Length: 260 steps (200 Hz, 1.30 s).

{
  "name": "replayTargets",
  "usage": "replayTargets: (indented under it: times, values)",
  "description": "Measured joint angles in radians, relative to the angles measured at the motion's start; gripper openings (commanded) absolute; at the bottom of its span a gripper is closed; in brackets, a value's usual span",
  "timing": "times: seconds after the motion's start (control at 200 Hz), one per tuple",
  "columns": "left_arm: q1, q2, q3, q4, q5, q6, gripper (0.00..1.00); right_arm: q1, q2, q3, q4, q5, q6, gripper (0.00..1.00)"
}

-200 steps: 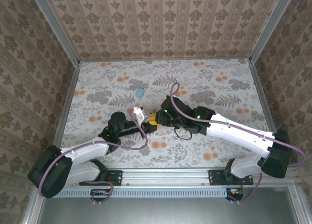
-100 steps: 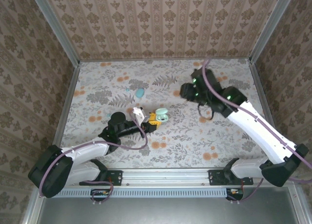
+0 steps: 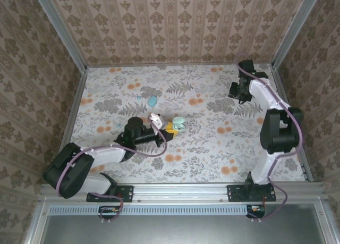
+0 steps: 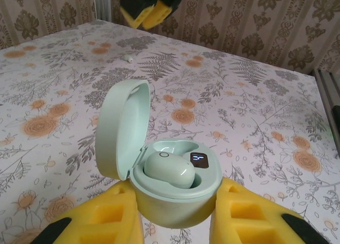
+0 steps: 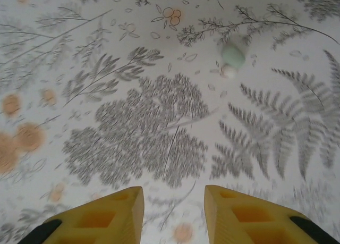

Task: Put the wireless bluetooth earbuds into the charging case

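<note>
The right gripper [image 3: 237, 90] is no more found over the charging case [image 4: 175, 201]. One second ago it was pressed close to the left gripper [image 3: 169, 128] in the middle of the table [image 3: 212, 153]; now it is carried away to the far right corner, well apart from the case. In the right wrist view its jaws are seen parted, with nothing between them. A small pale earbud [image 5: 232, 58] is seen lying on the table ahead of them, not yet touched.

The case is kept by the left gripper in nearly the same place as before. It is clamped between the two yellow fingers [image 4: 101, 223], with its lid [image 4: 121, 128] standing open to the left. One earbud [image 4: 169, 169] is already seated inside, beside a little dark display [image 4: 199, 160].

From this it is judged that the first earbud has been delivered and the second one is now being approached. About half of the task is considered done. The open case must be held steady so that the seated earbud is not shaken out.
</note>
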Motion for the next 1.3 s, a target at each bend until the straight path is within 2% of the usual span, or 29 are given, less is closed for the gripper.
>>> replayTargets:
  times: [0.165,0.515,0.685,0.91,1.1,1.3]
  values:
    - [0.002,0.014,0.02,0.017,0.013,0.0,0.0,-0.062,0.206,0.18,-0.003,-0.081,-0.137,0.36]
    - [0.008,0.034,0.021,0.019,0.019,0.0,0.0,-0.152,0.372,0.385,-0.038,-0.146,-0.332,0.39]
    - [0.008,0.055,0.035,0.023,0.02,-0.001,0.0,-0.187,0.423,0.391,-0.055,-0.15,-0.379,0.41]
    - [0.008,0.064,0.037,0.034,0.02,-0.002,0.0,-0.183,0.462,0.391,-0.076,-0.166,-0.404,0.4]
    - [0.008,0.064,0.037,0.034,0.02,-0.004,0.0,-0.178,0.462,0.391,-0.087,-0.171,-0.407,0.37]
    - [0.008,0.064,0.037,0.034,0.021,-0.004,0.0,-0.171,0.462,0.383,-0.085,-0.165,-0.407,0.28]
